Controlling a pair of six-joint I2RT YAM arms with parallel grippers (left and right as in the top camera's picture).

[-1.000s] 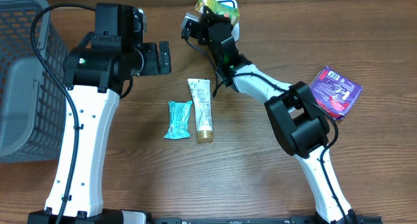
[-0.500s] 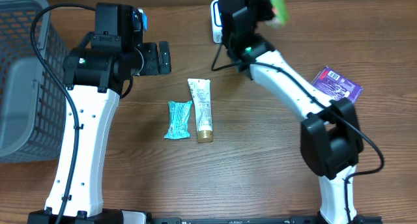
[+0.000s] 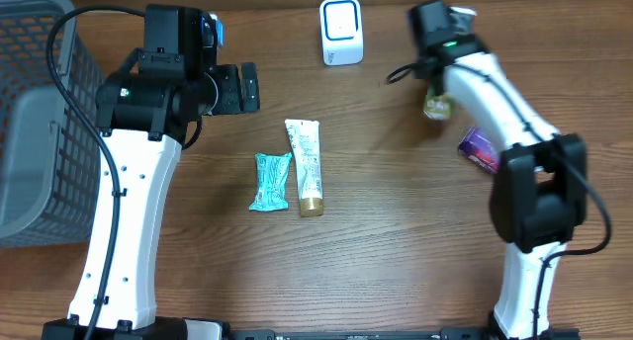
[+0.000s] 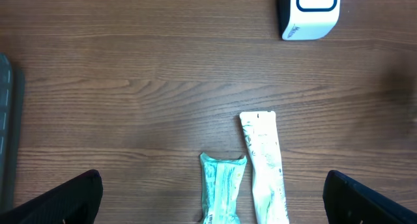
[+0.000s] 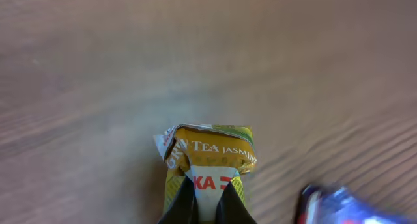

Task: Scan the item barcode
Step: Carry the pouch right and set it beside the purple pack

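The right tool (image 5: 205, 201) is closed tightly on a green tea sachet (image 5: 208, 155), which is pinched at its lower edge between the two dark fingers (image 5: 181, 208). The words "Green Tea Jasmine" can be read on the yellow-green wrapper in the right wrist view. From overhead, the sachet is seen hanging under the tool above the far right part of the wooden surface (image 3: 396, 241), well to the right of the white barcode scanner (image 3: 341, 31) that stands at the far edge. Whether the sachet touches the surface cannot be told. Just beside it, nearer the right arm's base, a purple packet (image 3: 480, 150) is partly covered by the arm; it appears only as a blur in the right wrist view.

The left tool (image 3: 247, 88) is spread wide and nothing is held in it. Below it, near the middle of the surface, a white tube with a gold cap (image 3: 307, 167) and a teal packet (image 3: 269, 182) are laid side by side. A grey mesh basket (image 3: 40, 113) is placed at the left edge.
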